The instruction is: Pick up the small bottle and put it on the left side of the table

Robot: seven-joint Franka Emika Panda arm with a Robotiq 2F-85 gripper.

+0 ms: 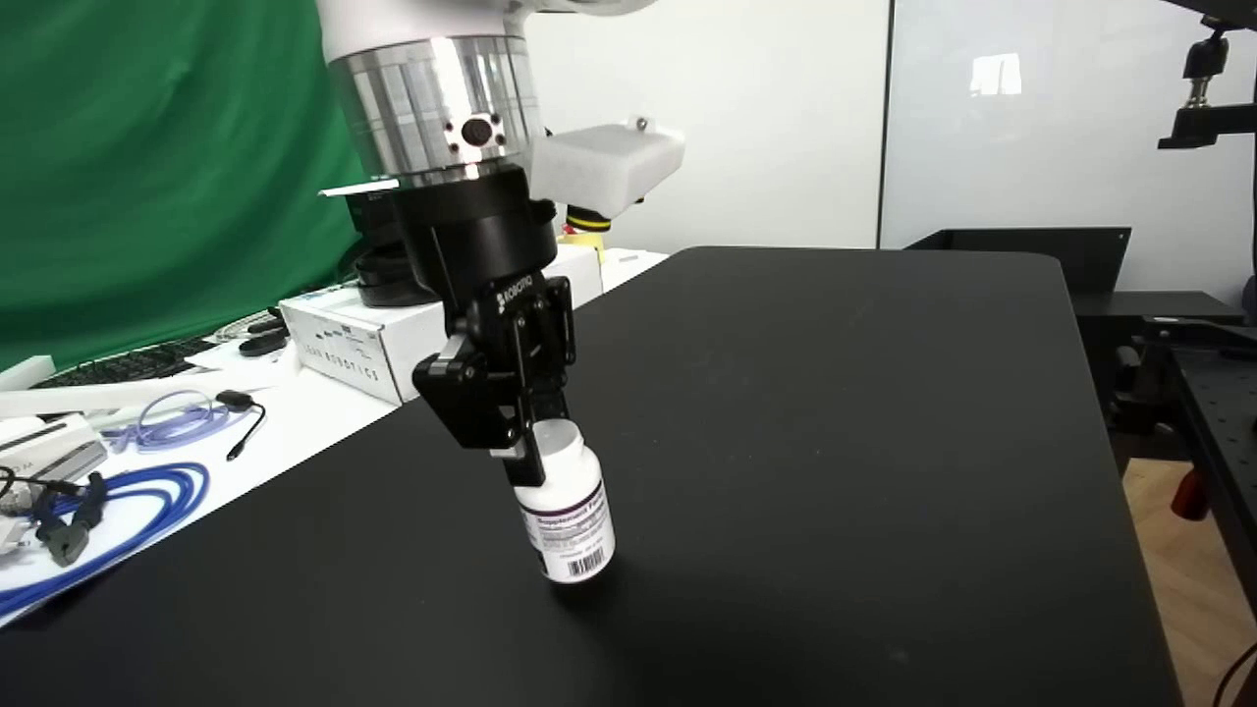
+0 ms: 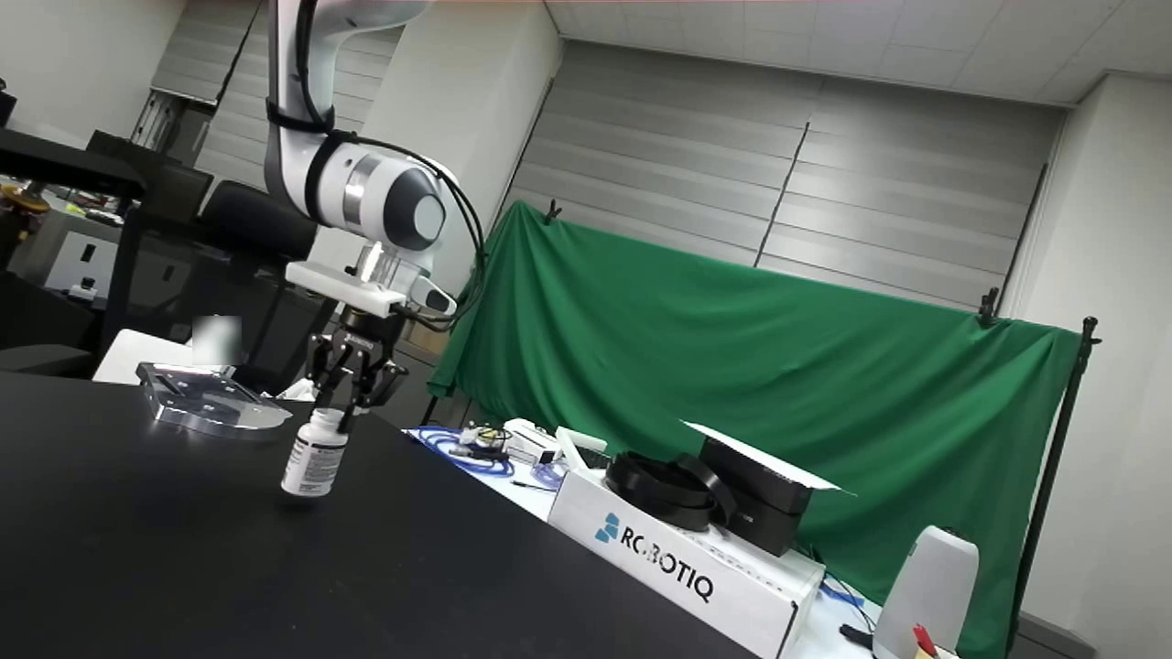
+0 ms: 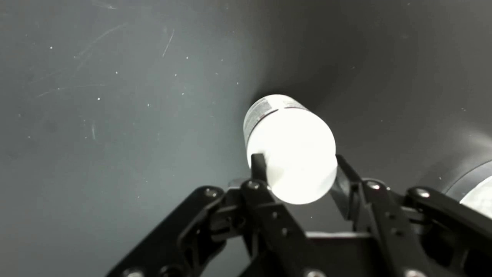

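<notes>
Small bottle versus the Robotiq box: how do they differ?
The small bottle is rounded, the Robotiq box rectangular. The bottle is far smaller than the box. The jaws grip the bottle; the box lies on a white surface. Both are mostly white with dark print.

Small bottle (image 1: 570,520) in hand (image 3: 300,166), table (image 1: 835,442) beneath, box (image 2: 668,567) and cables (image 1: 194,491) along 1 side

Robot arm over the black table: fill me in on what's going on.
The robot arm holds the small bottle by its top in its end effector. The bottle leans, and its base looks just clear of the black table. It has not been released yet, so placing it on the left seems unfinished.
</notes>
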